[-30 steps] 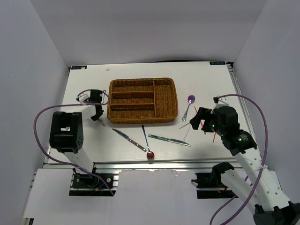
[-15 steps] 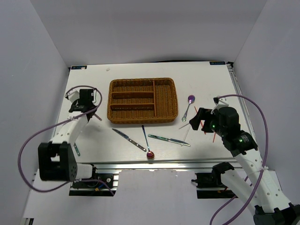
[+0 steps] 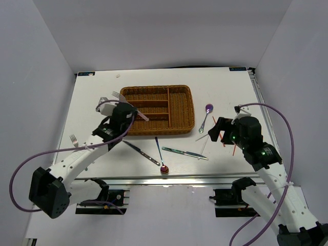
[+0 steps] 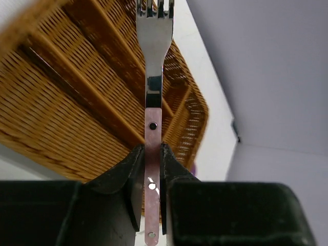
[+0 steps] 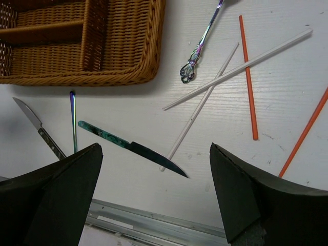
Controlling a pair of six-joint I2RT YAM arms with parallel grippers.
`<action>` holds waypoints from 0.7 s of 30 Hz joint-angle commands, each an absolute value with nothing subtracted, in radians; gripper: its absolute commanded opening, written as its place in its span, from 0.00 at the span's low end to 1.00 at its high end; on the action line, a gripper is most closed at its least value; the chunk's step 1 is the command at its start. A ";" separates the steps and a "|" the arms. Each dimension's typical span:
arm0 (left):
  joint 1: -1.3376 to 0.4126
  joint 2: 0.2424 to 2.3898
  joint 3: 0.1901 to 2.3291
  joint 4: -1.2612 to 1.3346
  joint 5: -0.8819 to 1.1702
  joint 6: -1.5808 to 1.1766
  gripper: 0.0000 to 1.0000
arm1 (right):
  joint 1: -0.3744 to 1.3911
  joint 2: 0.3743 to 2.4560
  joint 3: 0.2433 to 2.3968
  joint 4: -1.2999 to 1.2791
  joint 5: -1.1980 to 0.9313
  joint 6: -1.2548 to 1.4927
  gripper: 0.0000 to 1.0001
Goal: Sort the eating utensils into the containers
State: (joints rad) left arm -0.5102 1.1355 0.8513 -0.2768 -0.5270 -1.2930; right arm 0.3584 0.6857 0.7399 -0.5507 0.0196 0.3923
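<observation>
Left end effector (image 4: 152, 154) pinches shiny fork (image 4: 154, 46) (pink-handled).

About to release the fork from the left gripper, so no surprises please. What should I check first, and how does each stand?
1. Fork clamped in left gripper: ok, handle between the fingers.
2. Fork above the wicker tray: ok, over its left end.
3. Fork lined up with a long slot: not ok, diagonal in the top view.
4. Which slot lies beneath: cannot tell.
5. Right gripper clear of tray: ok, open above white chopsticks and a knife.
</observation>
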 commanded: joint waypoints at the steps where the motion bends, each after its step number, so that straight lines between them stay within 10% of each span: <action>1: -0.607 1.184 0.844 -0.195 -0.708 -1.564 0.00 | 0.354 0.680 0.796 -0.541 0.066 0.388 0.89; 21: -0.710 1.450 0.683 0.051 -0.758 -1.965 0.10 | 0.356 0.670 0.805 -0.543 0.043 0.362 0.89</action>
